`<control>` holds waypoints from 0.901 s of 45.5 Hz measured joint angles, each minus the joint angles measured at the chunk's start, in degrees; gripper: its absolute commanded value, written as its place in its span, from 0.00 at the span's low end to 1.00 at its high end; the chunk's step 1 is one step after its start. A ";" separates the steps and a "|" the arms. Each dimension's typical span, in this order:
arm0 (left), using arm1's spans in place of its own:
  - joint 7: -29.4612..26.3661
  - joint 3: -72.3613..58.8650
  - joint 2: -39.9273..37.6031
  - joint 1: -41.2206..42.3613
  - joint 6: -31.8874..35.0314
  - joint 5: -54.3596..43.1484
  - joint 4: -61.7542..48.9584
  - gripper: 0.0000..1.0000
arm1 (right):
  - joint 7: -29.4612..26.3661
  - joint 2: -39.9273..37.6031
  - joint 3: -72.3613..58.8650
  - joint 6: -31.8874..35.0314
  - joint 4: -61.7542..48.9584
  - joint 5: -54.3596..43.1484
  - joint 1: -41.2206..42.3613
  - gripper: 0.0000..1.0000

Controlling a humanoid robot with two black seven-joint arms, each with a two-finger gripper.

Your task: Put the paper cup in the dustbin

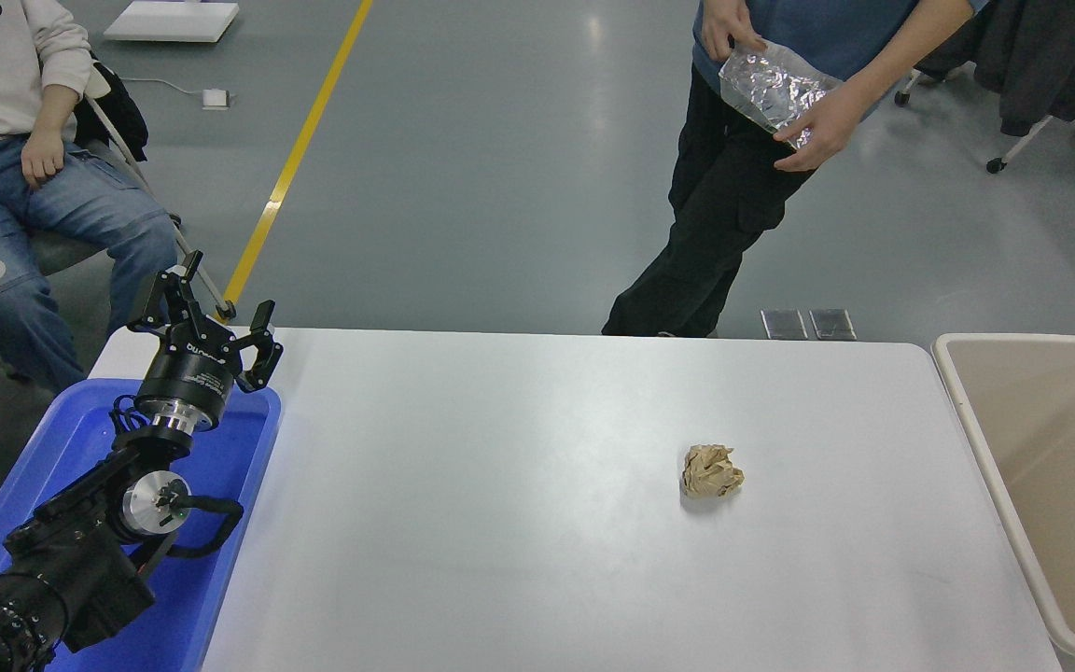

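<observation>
While the left gripper (211, 313) hangs with jaws spread wide and empty above the blue tray (220, 579) at the table's (519, 523) left edge, the dustbin (971, 425) sits against the right edge. A crumpled paper ball (712, 470) lies right of centre.

My left arm (80, 551) comes in from the lower left corner and reaches forward and slightly to the right, away from the camera. It is black throughout, with a thick ribbed segment nearest the corner, a round silver joint cap on its side further up, and a loop of black cable hanging beside that joint. A silver ring sits below the black cylindrical wrist. The black left gripper (211, 313) tops the wrist, pointing away from me, its fingers (262, 345) spread apart with nothing between them. I see nothing of my right arm except perhaps a dark sliver at the lower right edge.
</observation>
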 measured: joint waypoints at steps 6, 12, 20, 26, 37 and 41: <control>0.00 0.01 -0.04 -0.03 0.00 0.00 0.00 1.00 | 0.14 0.48 0.09 -0.02 0.02 0.03 -0.01 0.00; 0.00 0.01 -0.07 -0.05 0.00 0.00 0.00 1.00 | 0.21 0.76 0.14 -0.02 0.03 0.04 -0.01 0.79; 0.01 0.02 -0.07 -0.06 0.00 0.00 0.00 1.00 | 0.24 0.89 0.15 0.31 0.03 0.05 -0.01 1.00; 0.01 0.02 -0.07 -0.06 0.00 0.00 0.00 1.00 | 0.23 0.91 0.08 1.13 0.06 -0.10 -0.01 1.00; 0.03 0.02 -0.12 -0.06 0.00 0.00 0.00 1.00 | 0.26 0.81 -0.66 2.53 0.05 -0.55 0.00 1.00; 0.03 0.02 -0.15 -0.06 0.00 0.00 0.00 1.00 | 0.32 0.61 -0.81 2.93 0.03 -0.64 0.14 1.00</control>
